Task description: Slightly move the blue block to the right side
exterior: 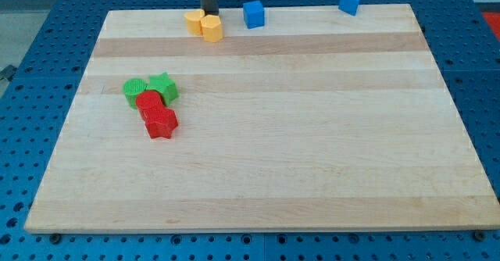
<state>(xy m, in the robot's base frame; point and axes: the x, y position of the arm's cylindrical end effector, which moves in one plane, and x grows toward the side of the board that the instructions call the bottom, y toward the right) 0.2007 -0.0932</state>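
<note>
A blue cube [253,14] sits near the board's top edge, left of centre. A second blue block [350,1], wedge-like, sits at the top edge toward the view's right. My tip [208,13] comes down at the top edge, just behind two yellow blocks [205,24] and touching or nearly touching them. The tip is to the left of the blue cube, about a block's width and a half away, not touching it.
A cluster of two green blocks [151,90] and two red blocks [158,116] lies at the board's left middle. The wooden board [312,136] rests on a blue perforated table [31,73].
</note>
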